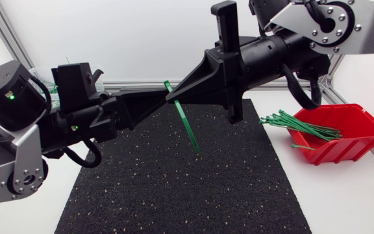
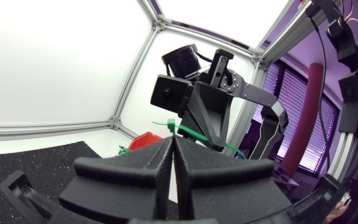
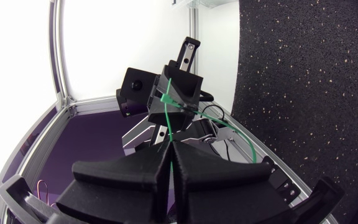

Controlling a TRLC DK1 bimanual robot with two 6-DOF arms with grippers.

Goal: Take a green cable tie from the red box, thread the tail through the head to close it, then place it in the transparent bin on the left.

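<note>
Gripped twice over: left claw (image 2: 171, 142) closed tight near the head of the green cable tie (image 1: 188, 130), right claw (image 3: 169, 144) closed tight on the strap just beside it. Held in the air above the far edge of the black mat (image 1: 174, 188), tail dangling toward it. Judged mid-threading: keep the head steady, curl the tail round, feed it square into the slot, pull gently. Speckled, grippy-looking mat on a white bench (image 1: 343, 201). Red box (image 1: 343, 151) near the right edge, spare ties (image 1: 297, 122) spilling over its rim.
</note>
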